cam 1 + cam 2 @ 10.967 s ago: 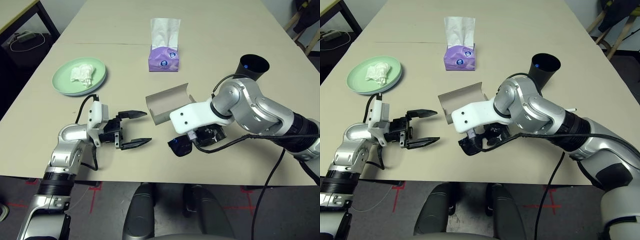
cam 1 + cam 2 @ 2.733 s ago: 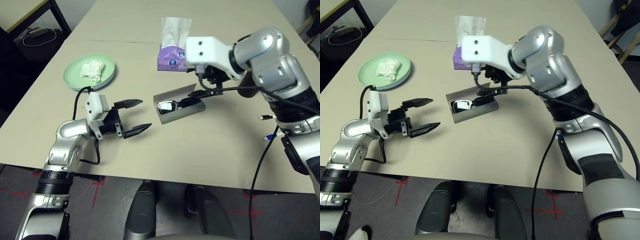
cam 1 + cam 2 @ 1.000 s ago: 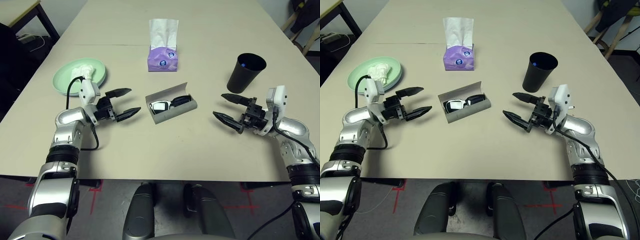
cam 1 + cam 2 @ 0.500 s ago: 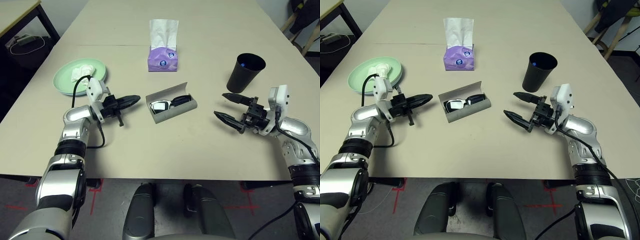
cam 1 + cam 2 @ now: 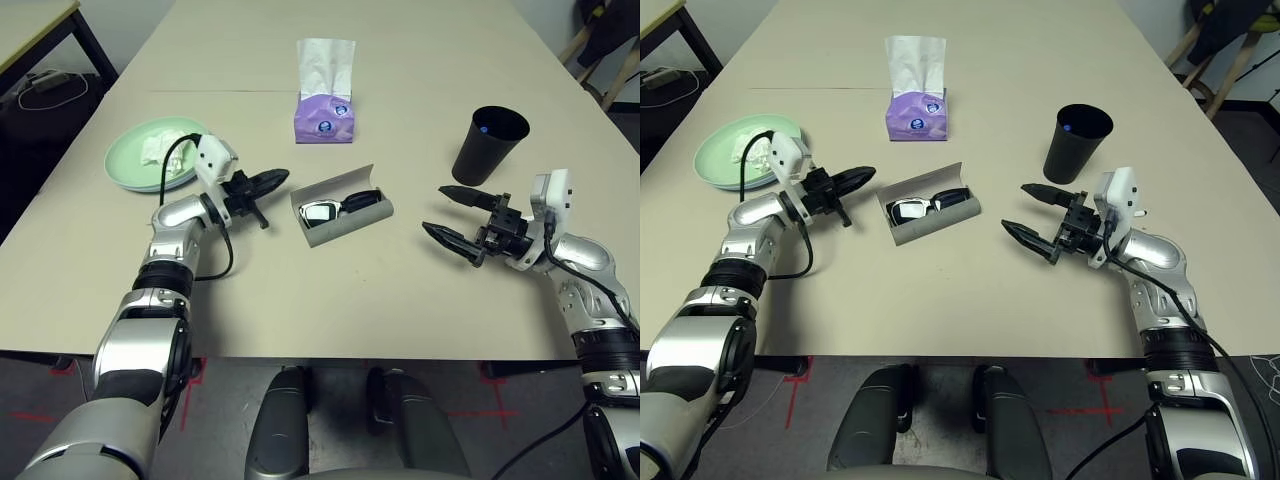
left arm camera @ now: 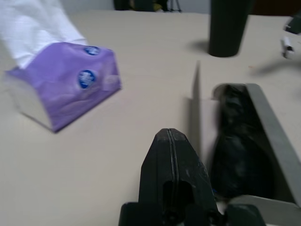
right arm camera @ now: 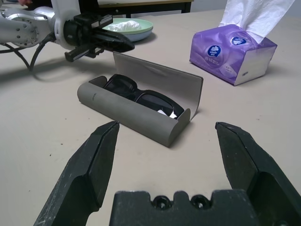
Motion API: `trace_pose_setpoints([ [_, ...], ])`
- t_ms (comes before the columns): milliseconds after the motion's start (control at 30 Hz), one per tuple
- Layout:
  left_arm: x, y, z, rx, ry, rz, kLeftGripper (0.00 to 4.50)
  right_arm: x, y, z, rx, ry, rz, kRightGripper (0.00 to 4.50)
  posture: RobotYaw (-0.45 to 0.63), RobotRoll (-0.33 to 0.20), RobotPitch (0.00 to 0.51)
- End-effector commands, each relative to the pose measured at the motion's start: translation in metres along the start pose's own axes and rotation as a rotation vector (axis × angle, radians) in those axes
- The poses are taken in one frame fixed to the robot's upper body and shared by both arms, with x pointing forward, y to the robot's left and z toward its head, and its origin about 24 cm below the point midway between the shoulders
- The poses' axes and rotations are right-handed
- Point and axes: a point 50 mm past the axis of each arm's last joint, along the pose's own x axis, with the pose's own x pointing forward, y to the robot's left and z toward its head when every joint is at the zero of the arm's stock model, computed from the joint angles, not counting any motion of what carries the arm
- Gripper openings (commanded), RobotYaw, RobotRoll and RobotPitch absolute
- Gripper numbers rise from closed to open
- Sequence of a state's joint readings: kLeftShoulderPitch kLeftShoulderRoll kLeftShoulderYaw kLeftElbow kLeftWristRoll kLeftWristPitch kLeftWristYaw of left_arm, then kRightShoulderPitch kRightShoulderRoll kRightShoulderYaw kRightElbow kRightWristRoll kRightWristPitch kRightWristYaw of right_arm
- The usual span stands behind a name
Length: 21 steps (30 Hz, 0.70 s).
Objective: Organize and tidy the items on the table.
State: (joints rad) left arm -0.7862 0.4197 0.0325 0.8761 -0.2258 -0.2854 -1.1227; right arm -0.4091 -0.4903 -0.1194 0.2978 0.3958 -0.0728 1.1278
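The grey glasses case (image 5: 352, 217) lies open mid-table with the black sunglasses (image 5: 338, 205) inside. My left gripper (image 5: 281, 178) is shut and empty, its tip just left of the case lid; the left wrist view shows its fingers (image 6: 170, 146) pressed together beside the case (image 6: 265, 117). My right gripper (image 5: 436, 209) hovers open to the right of the case, facing it (image 7: 141, 120). The black cup (image 5: 489, 145) stands behind it, with a blue spot inside. A pale green plate (image 5: 128, 165) holds crumpled white tissue (image 5: 155, 150) at the left.
A purple tissue box (image 5: 323, 115) stands behind the case. The beige table (image 5: 330, 300) has bare room in front of the case and between the two arms. A cable loops from my left wrist over the plate's near side.
My left gripper has shut and swung right toward the glasses case, away from the plate. The right gripper has stayed open and moved back to the right.
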Motion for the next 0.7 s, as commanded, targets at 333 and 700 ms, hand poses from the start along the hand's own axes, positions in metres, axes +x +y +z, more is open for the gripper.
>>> trace_pose_setpoints([
  [333, 0.003, -0.041, -0.017, -0.084, 0.085, -0.217, 0.03, 0.005, 0.001, 0.006, -0.01, -0.016, 0.006, 4.5, 0.11, 0.0, 0.158],
  [700, 0.003, -0.032, -0.003, -0.038, 0.042, -0.191, 0.03, 0.007, 0.002, 0.008, -0.003, -0.016, 0.003, 4.5, 0.11, 0.0, 0.154],
])
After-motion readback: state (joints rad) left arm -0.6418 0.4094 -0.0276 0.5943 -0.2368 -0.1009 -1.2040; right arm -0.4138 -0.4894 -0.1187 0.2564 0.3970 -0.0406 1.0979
